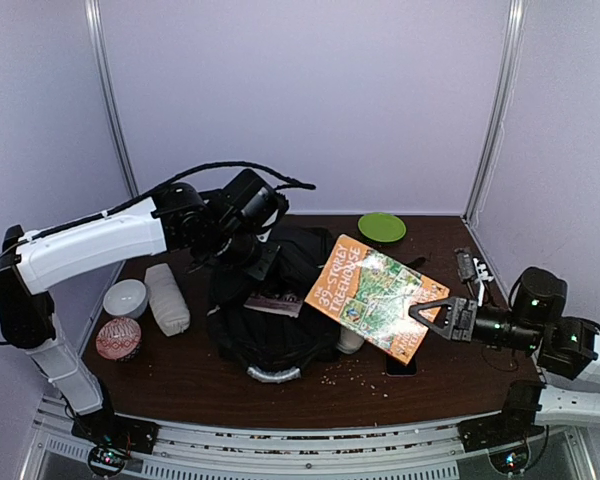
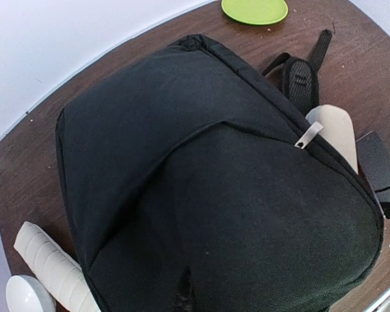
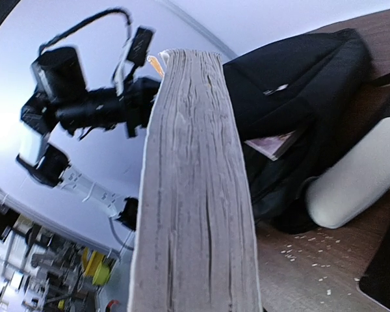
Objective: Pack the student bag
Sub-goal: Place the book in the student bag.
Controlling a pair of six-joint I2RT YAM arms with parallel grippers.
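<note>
The student bag (image 1: 270, 335) lies slumped at the middle of the dark wooden table (image 1: 190, 375), its grey handle toward the lower edge of the overhead frame. A bare strip of wood shows below it, speckled with pale crumbs (image 1: 355, 375). Bare wood also runs along the top edge around the flat green plate (image 1: 381, 227). The left of the frame is crowded with a ribbed white roll (image 1: 167, 298), a smooth white bowl (image 1: 126, 297) and a red patterned ball (image 1: 118, 338). The left gripper (image 1: 255, 262) sits over the bag's upper left part with its jaws pressed together. Its wrist view hides the fingers and shows mostly matte black weave, a metal zip pull (image 2: 308, 135) and a pucker of cloth at the bottom edge. I cannot tell whether that cloth is caught. The right gripper (image 1: 422, 314) pinches the right edge of a glossy orange-and-green book (image 1: 375, 290), held tilted above the bag's right side. Only the right wrist view shows the book's rough grey page edge (image 3: 195, 195). To its right, a pale rounded case (image 3: 357, 175) rests against the bag.
</note>
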